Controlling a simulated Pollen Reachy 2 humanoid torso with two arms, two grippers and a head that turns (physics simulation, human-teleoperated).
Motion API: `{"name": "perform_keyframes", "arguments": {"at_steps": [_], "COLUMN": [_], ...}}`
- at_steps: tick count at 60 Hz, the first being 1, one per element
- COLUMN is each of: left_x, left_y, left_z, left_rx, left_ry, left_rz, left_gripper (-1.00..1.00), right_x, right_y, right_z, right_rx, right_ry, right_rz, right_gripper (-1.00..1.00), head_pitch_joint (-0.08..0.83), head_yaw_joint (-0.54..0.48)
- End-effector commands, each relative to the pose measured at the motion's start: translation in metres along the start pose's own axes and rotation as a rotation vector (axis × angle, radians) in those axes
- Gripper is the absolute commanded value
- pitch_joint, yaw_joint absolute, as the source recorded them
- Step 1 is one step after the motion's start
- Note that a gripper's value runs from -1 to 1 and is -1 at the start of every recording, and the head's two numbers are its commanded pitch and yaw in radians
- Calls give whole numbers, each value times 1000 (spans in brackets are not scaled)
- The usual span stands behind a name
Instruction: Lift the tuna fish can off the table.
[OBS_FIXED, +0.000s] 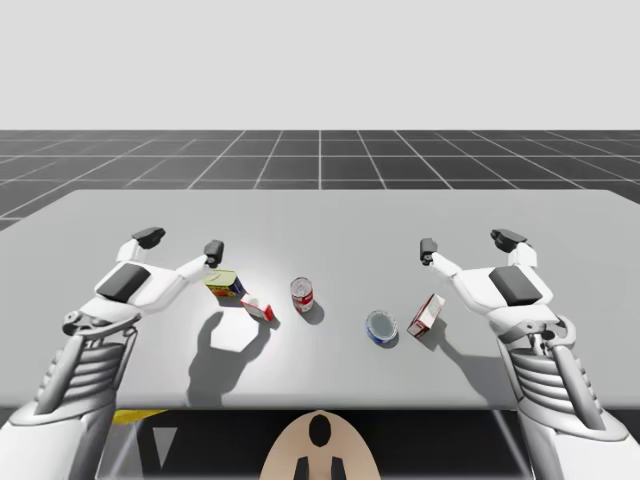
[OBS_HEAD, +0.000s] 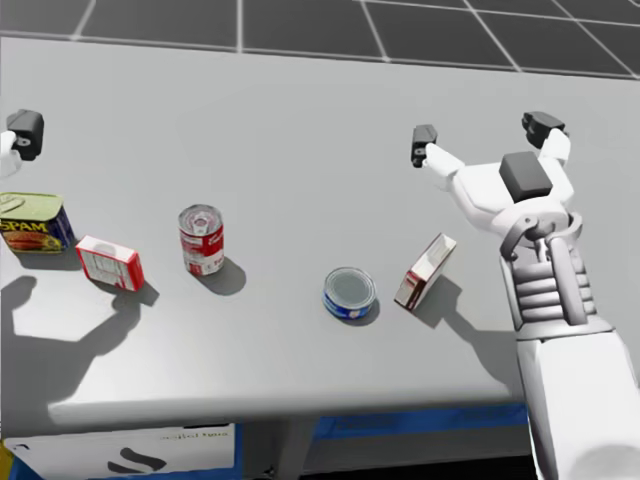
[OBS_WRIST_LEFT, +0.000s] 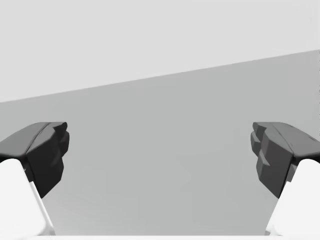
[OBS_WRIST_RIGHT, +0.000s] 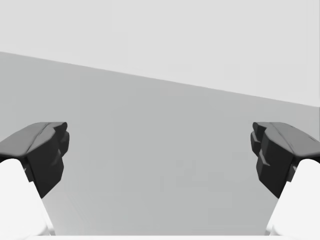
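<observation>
The tuna can (OBS_FIXED: 382, 326) (OBS_HEAD: 349, 292) is a low blue can with a silver lid, resting flat on the grey table (OBS_FIXED: 320, 215) near its front edge. My right gripper (OBS_FIXED: 468, 246) (OBS_HEAD: 480, 133) (OBS_WRIST_RIGHT: 160, 155) hovers open behind and to the right of the can, with bare table between its fingers. My left gripper (OBS_FIXED: 180, 242) (OBS_WRIST_LEFT: 160, 155) hangs open over the table's left side, far from the can. One of its fingertips (OBS_HEAD: 24, 132) shows at the head view's left edge.
A red and white box (OBS_FIXED: 426, 314) (OBS_HEAD: 425, 271) leans just right of the can. A red soup can (OBS_FIXED: 303, 295) (OBS_HEAD: 201, 239) stands left of it. Further left lie a small red box (OBS_FIXED: 259, 309) (OBS_HEAD: 110, 262) and a blue and yellow tin (OBS_FIXED: 226, 285) (OBS_HEAD: 33, 222).
</observation>
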Motion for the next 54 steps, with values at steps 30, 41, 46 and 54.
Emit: {"name": "perform_keyframes", "arguments": {"at_steps": [30, 41, 46, 54], "left_x": [6, 5, 4, 3], "left_y": [-2, -2, -3, -4], "left_z": [4, 4, 3, 2], "left_rx": [1, 3, -3, -3], "left_ry": [-6, 2, 8, 13], "left_rz": [26, 29, 25, 20], "left_gripper": [-1000, -1000, -1000, -1000], "right_x": [48, 39, 27, 2], "right_y": [33, 63, 66, 75], "right_z": [92, 155, 173, 188], "right_rx": [200, 265, 306, 337], "right_ry": [47, 61, 68, 94], "right_rz": [-145, -210, -241, -276], "right_gripper": [-1000, -1000, -1000, -1000], "head_pitch_joint": [745, 744, 741, 740], "head_yaw_joint": [-236, -241, -245, -246]}}
